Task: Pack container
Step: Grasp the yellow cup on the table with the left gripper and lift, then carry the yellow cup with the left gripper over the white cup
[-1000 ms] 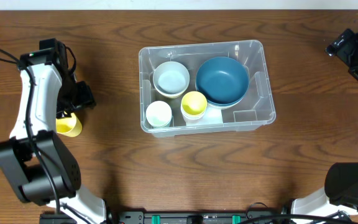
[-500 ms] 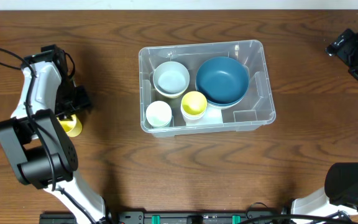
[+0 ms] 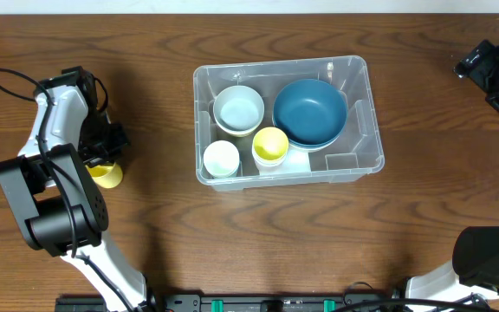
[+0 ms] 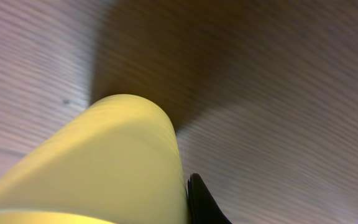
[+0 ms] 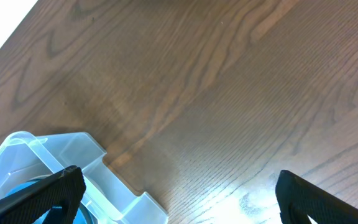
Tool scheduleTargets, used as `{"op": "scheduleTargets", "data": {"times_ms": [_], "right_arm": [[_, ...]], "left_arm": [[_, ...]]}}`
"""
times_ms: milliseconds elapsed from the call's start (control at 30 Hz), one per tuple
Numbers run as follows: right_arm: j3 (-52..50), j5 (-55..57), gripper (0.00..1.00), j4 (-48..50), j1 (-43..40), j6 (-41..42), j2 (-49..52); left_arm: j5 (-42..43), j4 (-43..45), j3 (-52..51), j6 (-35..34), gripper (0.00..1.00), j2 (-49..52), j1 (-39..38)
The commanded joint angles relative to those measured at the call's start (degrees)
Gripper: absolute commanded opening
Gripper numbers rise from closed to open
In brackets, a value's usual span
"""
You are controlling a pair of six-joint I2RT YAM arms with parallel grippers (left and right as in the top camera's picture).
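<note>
The clear plastic container (image 3: 275, 64) stands mid-table and holds a dark blue bowl (image 3: 310, 111), a pale blue bowl (image 3: 238, 110), a yellow cup (image 3: 270, 146) and a white cup (image 3: 221, 159). Far to its left, another yellow cup (image 3: 107, 176) lies on the wood with my left gripper (image 3: 102, 163) shut on it. In the left wrist view this cup (image 4: 92, 162) fills the lower left, and one black finger (image 4: 204, 202) presses its side. My right gripper (image 5: 179, 199) is open at the far right, beyond the container's corner (image 5: 61, 155).
Dark wooden table (image 3: 171, 234) all round. The right arm (image 3: 492, 69) hovers near the back right edge. A black cable (image 3: 7, 78) loops beside the left arm. A pale strip runs along the table's far edge.
My left gripper has closed onto the yellow cup, and the cup has shifted slightly to the right. The right arm and the container's contents have not moved.
</note>
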Motion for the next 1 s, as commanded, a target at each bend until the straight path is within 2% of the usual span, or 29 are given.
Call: {"op": "scheduleTargets", "data": {"times_ms": [0,100,367,633,967], "right_arm": [[0.66,0.31,0.99,-0.09,-0.22,0.48,-0.98],[0.66,0.31,0.99,-0.09,-0.22,0.48,-0.98],[0.66,0.31,0.99,-0.09,-0.22,0.48,-0.98],[0.66,0.31,0.99,-0.09,-0.22,0.48,-0.98],[0.66,0.31,0.99,-0.09,-0.22,0.48,-0.98]], "left_arm": [[8.44,-0.35,0.26,3.45,0.06,-2.6,-1.25],[11.37,-1.75,0.98,5.73,0.06,-5.88,-3.61],[11.21,-6.08,2.54,8.98,0.06,-19.52,-15.15],[2.05,-5.4,2.51,8.92,0.06,-33.46,-27.78],[2.05,-5.03,2.27,8.96,0.06,-33.73,-38.93]]}}
